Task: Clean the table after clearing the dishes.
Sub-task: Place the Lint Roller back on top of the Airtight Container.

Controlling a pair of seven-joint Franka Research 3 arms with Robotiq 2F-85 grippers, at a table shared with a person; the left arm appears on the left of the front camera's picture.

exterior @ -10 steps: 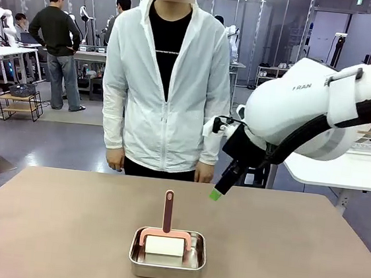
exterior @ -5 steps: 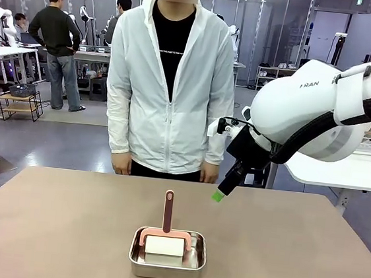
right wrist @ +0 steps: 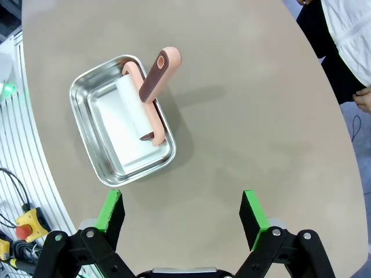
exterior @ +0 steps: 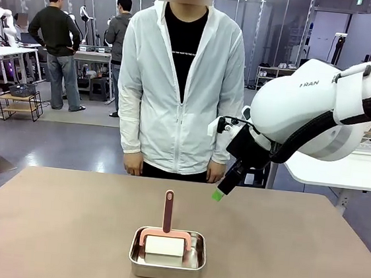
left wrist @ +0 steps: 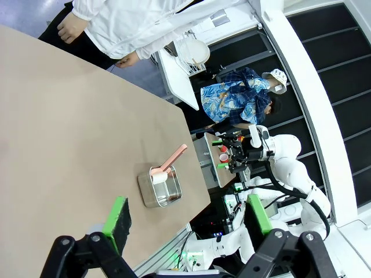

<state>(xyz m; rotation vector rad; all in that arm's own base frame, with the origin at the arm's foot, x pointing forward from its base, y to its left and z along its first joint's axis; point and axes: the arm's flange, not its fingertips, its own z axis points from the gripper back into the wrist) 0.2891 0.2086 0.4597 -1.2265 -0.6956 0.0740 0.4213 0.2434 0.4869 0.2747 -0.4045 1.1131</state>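
Observation:
The brownish table [exterior: 50,224] carries a small steel pan [exterior: 165,267] at its near middle. In the pan lies a white roller [exterior: 164,245] with a pink handle [exterior: 168,210] pointing up. A round dish is in the white rack on the side table. My right gripper [exterior: 217,195] hangs open in the air above the table, right of the pan and in front of the person. From its wrist I look down on the pan [right wrist: 81,95] and roller [right wrist: 130,124]; the gripper [right wrist: 182,211] holds nothing. My left gripper [left wrist: 186,217] is open and empty, high above the table [left wrist: 52,116], the pan [left wrist: 152,197] far below.
A person in a white jacket [exterior: 181,85] stands at the far edge, hands [exterior: 132,164] hanging just behind it. A smaller white table [exterior: 341,170] stands off to the right. Other people and benches are farther back.
The person has stepped to the right along the far edge. My right arm shifted slightly right, then held still. Pan and roller have not moved.

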